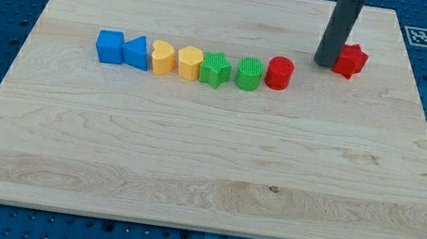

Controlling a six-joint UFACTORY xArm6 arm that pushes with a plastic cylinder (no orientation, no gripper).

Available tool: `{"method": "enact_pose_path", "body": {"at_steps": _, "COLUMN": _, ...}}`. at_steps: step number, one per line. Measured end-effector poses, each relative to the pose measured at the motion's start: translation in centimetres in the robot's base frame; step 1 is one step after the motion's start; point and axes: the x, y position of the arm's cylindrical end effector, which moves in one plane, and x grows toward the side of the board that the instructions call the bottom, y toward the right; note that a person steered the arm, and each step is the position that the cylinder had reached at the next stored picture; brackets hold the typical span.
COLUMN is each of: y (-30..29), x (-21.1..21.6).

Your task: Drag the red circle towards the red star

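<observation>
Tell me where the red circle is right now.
The red circle sits at the right end of the block row, beside the green circle, with my tip and the red star to its upper right.

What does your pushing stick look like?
My rod is a plain dark grey cylinder, smooth and straight, with no markings or cables showing. It enters from the view's top, so its upper part is cut off. My tip is a flat, blunt end.

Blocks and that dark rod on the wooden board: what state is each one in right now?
Red circle: right end of the row, touching nothing but perhaps the green circle.
Red star: apart from the row, with my tip at its left side.
Green circle, green star: side by side in the row.
Yellow blocks: a pair, mid-row.
Blue blocks: a pair at the row's left end.
</observation>
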Motion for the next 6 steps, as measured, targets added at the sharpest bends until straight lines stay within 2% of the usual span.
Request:
{"method": "enact_pose_path", "body": {"at_steps": 1, "y": -2.8, "x": 3.7}}
{"method": "enact_pose_path", "body": {"at_steps": 2, "y": -5.9, "x": 5.6}}
{"method": "enact_pose_path", "body": {"at_steps": 3, "y": -9.2, "x": 5.7}}
{"method": "enact_pose_path", "body": {"at_steps": 5, "y": -8.3, "x": -1.2}}
{"method": "enact_pose_path", "body": {"at_steps": 6, "y": -8.2, "x": -1.3}}
